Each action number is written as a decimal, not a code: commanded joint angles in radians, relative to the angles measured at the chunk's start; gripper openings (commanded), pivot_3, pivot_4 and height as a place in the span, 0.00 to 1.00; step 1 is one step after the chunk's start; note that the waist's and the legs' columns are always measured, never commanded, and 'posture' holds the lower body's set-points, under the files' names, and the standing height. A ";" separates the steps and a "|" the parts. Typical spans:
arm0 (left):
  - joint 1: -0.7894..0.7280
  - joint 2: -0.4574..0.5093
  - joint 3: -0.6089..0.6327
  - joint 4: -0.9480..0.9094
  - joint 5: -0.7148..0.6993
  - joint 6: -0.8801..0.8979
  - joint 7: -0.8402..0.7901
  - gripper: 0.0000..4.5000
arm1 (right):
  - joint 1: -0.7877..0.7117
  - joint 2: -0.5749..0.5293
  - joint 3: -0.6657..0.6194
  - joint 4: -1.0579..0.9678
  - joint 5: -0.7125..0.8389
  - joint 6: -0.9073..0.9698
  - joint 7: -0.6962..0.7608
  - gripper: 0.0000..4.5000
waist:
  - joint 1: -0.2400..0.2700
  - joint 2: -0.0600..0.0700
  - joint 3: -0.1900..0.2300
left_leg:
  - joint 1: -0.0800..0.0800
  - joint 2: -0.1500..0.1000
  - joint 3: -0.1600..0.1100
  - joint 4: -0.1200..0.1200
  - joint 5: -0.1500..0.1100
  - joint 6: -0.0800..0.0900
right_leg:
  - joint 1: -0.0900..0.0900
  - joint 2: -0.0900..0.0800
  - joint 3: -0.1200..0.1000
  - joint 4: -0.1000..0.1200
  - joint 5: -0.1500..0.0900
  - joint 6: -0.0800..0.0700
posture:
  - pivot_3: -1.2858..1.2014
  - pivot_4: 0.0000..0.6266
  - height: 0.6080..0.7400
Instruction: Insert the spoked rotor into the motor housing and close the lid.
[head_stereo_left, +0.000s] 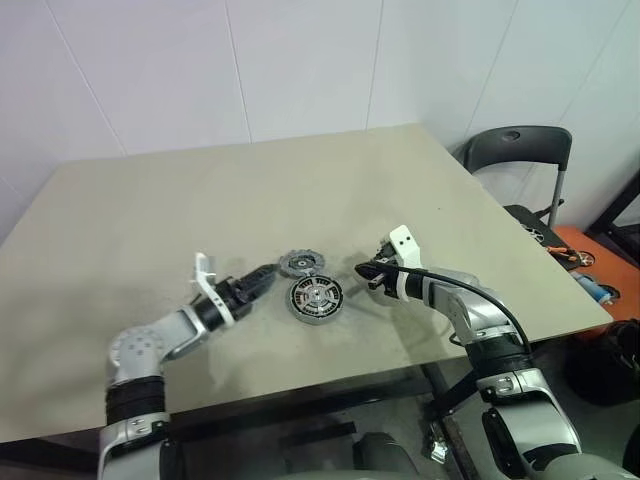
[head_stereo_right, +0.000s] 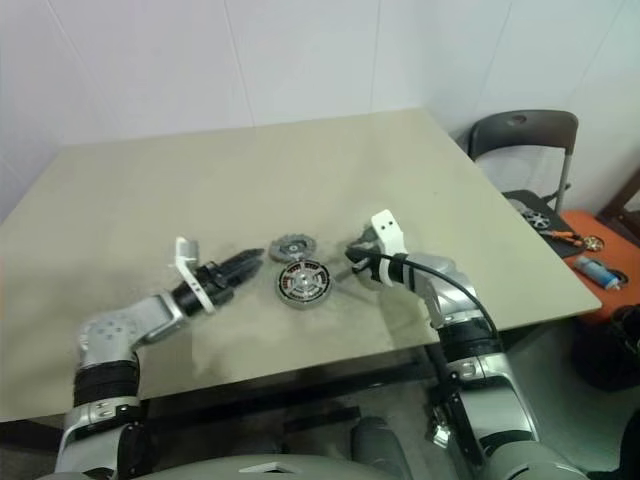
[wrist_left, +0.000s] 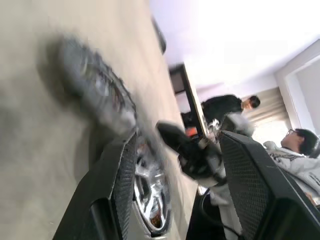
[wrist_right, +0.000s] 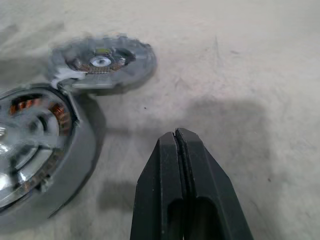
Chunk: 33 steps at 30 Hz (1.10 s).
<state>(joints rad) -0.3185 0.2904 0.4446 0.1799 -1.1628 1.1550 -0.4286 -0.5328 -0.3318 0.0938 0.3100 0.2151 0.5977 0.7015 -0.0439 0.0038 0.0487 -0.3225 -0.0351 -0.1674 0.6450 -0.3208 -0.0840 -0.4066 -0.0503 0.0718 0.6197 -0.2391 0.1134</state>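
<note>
Motor housing (head_stereo_left: 316, 297) flat on tabletop (head_stereo_left: 150, 200), silver spokes and copper windings showing — toothed lid (head_stereo_left: 300, 263) beside it. Left hand (head_stereo_left: 268, 275) parted, empty; right hand (head_stereo_left: 362, 270) pinched closed, flanking.

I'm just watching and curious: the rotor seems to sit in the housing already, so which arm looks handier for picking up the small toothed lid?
Probably left: left gripper is open beside the lid; right gripper is shut, across the motor housing.
</note>
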 joint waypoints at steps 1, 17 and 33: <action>-0.036 0.067 0.070 -0.077 -0.094 0.037 0.016 0.61 | -0.026 0.016 0.001 -0.015 0.000 -0.019 -0.003 0.00 | 0.001 0.000 0.000 | 0.000 0.000 0.000 0.000 0.000 0.000 | 0.000 0.000 0.000 -0.001 0.000 0.000 | 0.52 0.00 1.00; 0.016 0.275 0.035 -0.266 0.082 -0.229 -0.189 0.62 | -0.090 -0.005 0.041 -0.210 0.080 0.035 0.153 0.00 | 0.005 -0.001 0.002 | -0.002 0.000 0.000 -0.003 0.000 -0.001 | -0.001 0.000 0.000 -0.003 0.000 0.000 | 0.52 0.00 1.00; 0.175 0.536 -0.340 -0.287 0.644 -0.811 -0.696 0.62 | -0.130 -0.012 0.234 -0.154 -0.060 -0.121 0.238 0.00 | 0.001 0.000 0.003 | -0.001 0.001 0.003 -0.013 0.000 0.000 | -0.005 0.000 0.001 -0.006 -0.001 0.000 | 0.52 0.00 1.00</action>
<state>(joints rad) -0.1269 0.8251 0.1105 -0.1115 -0.5404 0.3800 -1.1082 -0.6277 -0.3555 0.3387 0.1639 0.1567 0.5064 0.9422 -0.0425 0.0041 0.0522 -0.3230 -0.0340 -0.1646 0.6324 -0.3204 -0.0844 -0.4116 -0.0502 0.0732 0.6140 -0.2396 0.1129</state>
